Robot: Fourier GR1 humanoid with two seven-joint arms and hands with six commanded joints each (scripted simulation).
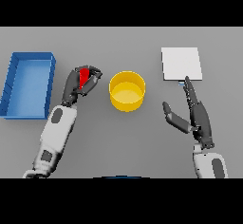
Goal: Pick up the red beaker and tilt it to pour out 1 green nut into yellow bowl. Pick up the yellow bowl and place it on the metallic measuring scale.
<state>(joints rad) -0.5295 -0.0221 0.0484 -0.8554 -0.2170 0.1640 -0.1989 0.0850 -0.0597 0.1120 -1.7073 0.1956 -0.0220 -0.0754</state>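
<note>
left hand curled round beaker | bowl just right of it | right hand fingers straight, by scale

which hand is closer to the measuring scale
Right. The right hand has its straight fingertips at the measuring scale's near edge; the left hand is far across, beyond the yellow bowl.

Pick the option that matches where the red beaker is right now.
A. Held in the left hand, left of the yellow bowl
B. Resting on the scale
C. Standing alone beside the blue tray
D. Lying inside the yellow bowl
A: the left hand has its fingers curled round the red beaker, just left of the yellow bowl.
</note>
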